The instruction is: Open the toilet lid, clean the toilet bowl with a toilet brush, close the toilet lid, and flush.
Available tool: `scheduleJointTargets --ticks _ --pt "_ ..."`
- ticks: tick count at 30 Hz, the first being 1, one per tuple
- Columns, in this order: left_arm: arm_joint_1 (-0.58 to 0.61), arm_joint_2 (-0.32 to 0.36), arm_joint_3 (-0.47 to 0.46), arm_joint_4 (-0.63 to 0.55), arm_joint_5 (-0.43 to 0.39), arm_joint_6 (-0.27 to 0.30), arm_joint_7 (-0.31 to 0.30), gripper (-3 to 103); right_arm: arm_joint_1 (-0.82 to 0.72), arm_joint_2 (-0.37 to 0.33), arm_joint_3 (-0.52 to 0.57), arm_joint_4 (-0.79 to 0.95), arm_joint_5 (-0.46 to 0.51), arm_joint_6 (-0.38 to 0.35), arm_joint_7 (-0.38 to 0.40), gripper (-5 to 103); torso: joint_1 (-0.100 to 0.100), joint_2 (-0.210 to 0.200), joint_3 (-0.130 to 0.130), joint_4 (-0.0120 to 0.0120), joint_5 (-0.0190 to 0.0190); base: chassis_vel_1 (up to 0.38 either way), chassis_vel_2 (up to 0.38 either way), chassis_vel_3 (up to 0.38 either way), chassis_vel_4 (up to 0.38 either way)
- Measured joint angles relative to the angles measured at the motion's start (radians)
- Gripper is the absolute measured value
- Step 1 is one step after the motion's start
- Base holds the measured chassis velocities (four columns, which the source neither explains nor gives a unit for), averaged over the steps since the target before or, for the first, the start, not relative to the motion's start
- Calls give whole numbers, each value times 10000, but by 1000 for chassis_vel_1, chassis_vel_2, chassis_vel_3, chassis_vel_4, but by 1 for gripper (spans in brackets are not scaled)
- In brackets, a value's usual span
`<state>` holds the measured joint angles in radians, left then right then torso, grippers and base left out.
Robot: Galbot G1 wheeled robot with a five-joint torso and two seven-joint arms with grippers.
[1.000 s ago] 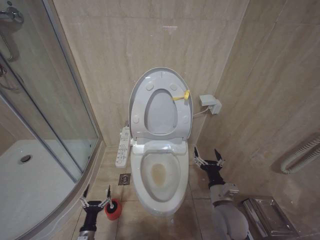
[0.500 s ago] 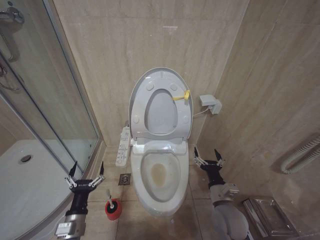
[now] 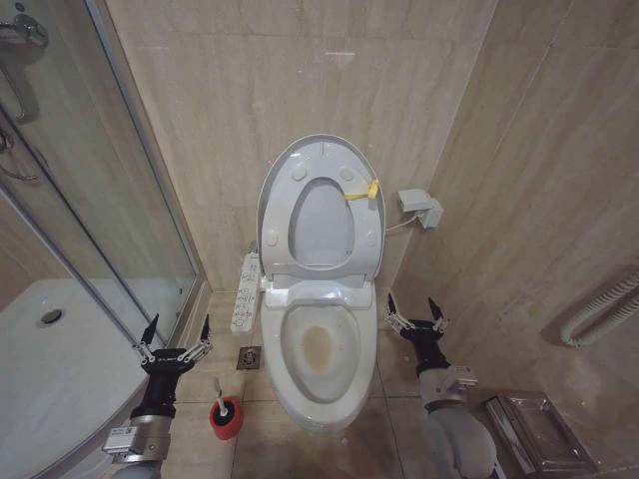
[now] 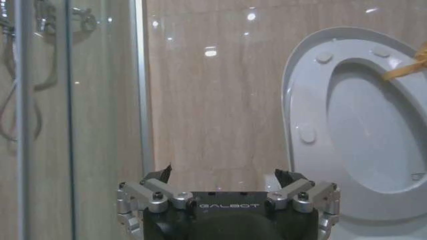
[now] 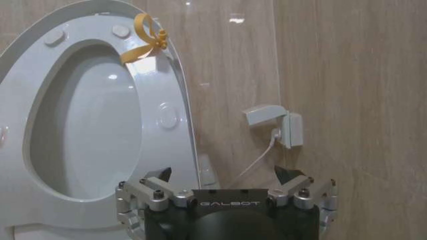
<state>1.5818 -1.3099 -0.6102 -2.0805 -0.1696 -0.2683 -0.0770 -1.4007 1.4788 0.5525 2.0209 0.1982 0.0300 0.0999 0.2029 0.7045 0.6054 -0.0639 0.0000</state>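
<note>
Grippers are both hovering with fingers spread: the left gripper (image 3: pixel 174 339) above the toilet brush (image 3: pixel 224 413) in its red holder, the right gripper (image 3: pixel 416 315) beside the toilet bowl (image 3: pixel 321 351). The toilet lid (image 3: pixel 321 212) is standing upright against the wall.

Glass shower door (image 3: pixel 100 190), floor drain (image 3: pixel 249 357).

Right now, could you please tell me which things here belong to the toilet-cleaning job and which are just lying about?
Job:
toilet lid, raised
toilet bowl, stained
toilet brush in its red holder
left pincer, open, above the brush
right pincer, open, beside the bowl

Lying about:
control panel
floor drain
metal tray
shower tray
</note>
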Motion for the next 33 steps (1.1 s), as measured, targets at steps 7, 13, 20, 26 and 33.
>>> scheduleJointTargets --ticks 7,13,20,26,33 --pt "-259 -60 362 4 -75 340 58 100 0 0 0 -1 0 0 -1 100 0 0 0 -3 0 0 0 0 0" --pt "-393 -74 586 -21 -229 481 -88 100 0 0 0 0 0 0 0 100 0 0 0 -2 1 0 0 0 0" --pt "-426 -150 828 82 9 462 -130 100 0 0 0 0 0 0 0 100 0 0 0 0 1 0 0 0 0" --pt "-443 -164 848 120 81 405 -105 100 0 0 0 0 0 0 -1 100 0 0 0 -1 1 0 0 0 0" --pt "-444 -168 848 128 89 389 -98 100 0 0 0 0 0 0 -1 100 0 0 0 -1 1 0 0 0 0"
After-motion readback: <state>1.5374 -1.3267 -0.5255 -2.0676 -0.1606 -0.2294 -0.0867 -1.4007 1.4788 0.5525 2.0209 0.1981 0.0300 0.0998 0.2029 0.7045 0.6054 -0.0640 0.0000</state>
